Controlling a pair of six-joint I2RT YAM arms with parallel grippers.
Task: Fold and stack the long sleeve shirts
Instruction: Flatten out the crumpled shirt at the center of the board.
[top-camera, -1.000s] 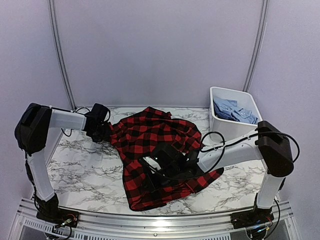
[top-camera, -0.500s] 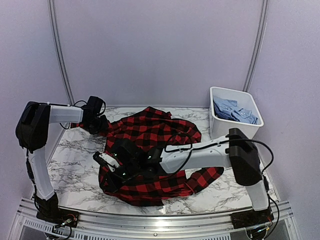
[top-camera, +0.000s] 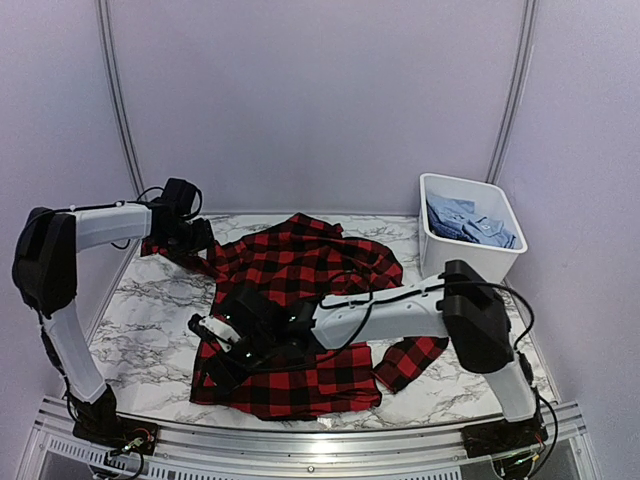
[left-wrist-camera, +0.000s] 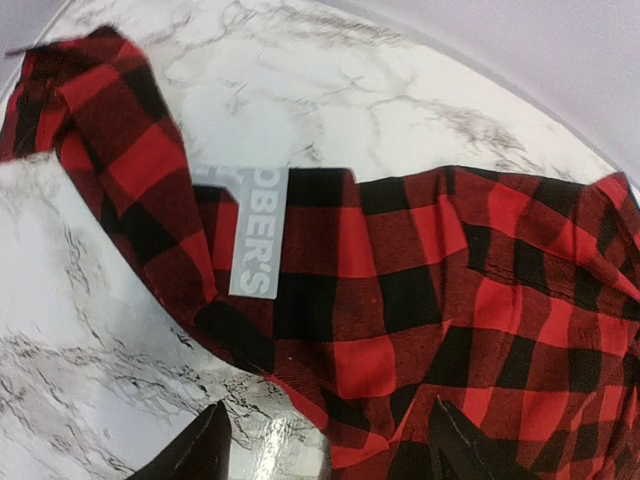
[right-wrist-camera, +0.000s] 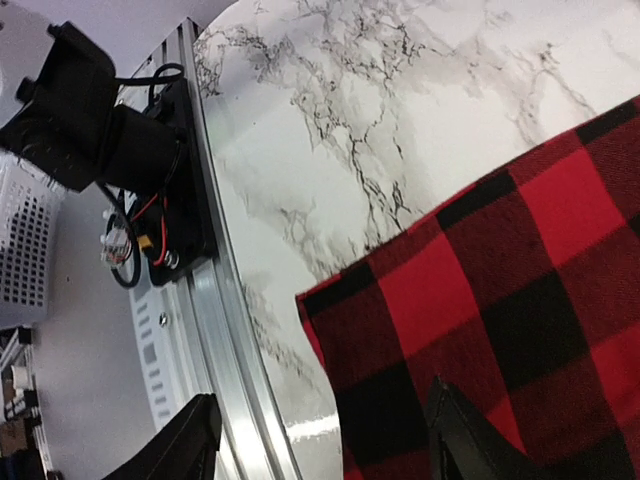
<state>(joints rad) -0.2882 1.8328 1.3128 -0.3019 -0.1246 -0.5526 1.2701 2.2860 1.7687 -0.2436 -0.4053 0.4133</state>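
A red-and-black check long sleeve shirt lies spread on the marble table, its lower part folded over toward the near left. My left gripper hovers at its far-left end. In the left wrist view it stands open over the cloth, near a grey label. My right arm reaches across to the shirt's near-left corner. The right gripper is there, and in the right wrist view it is open above the shirt's corner, holding nothing. More long sleeve shirts, light blue, lie in a tub.
The white plastic tub stands at the far right of the table. An aluminium rail runs along the near edge, close to the right gripper, rail. The left arm's base sits beside it. Bare marble shows left of the shirt.
Both grippers have opened and let go of the shirt. The right arm swept left, dragging the shirt's lower part over to the near left. The left gripper shifted slightly left.
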